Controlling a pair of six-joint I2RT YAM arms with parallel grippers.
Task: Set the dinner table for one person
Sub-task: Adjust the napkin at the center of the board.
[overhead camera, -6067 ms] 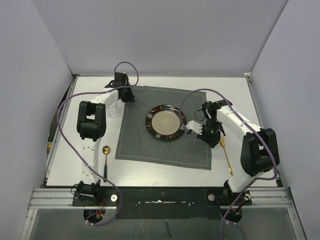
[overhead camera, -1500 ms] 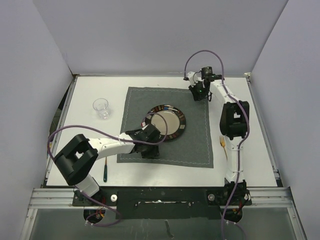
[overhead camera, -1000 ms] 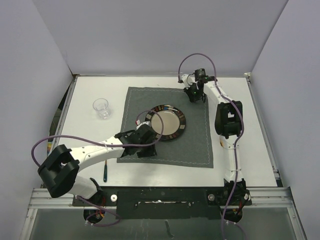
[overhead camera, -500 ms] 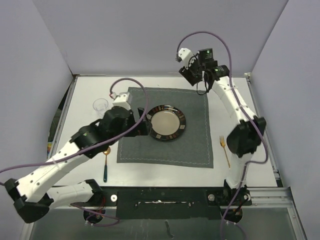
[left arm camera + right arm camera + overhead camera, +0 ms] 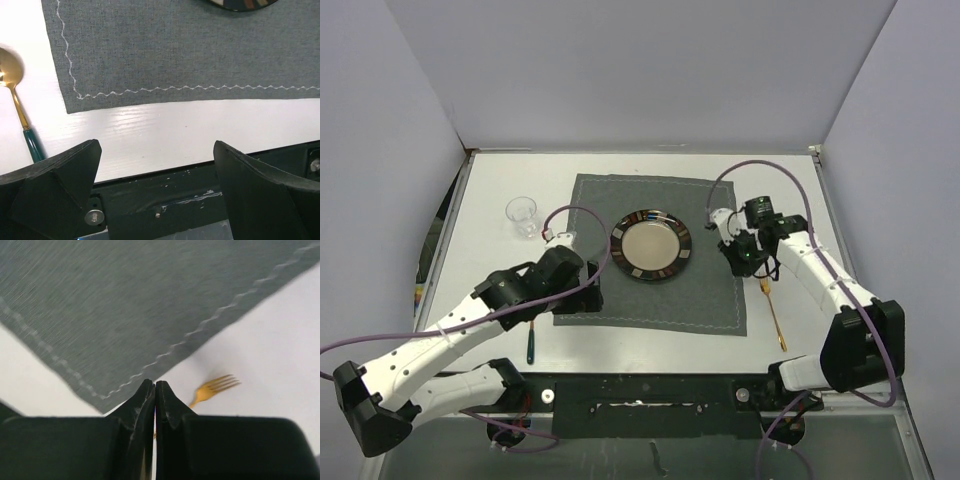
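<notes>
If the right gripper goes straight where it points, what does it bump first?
The right gripper would probably hit the placemat near its stitched edge, beside the fork; depth is unclear.

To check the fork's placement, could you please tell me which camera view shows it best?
Top external: the gold fork shows nearly whole, right of the placemat. Right wrist shows only blurred tines; left wrist shows nothing.

Bright, diffuse light, soft shadows. Right wrist view motion-blurred, slim gold metal fork (image 5: 212,387) smeared; left wrist view sharp.
</notes>
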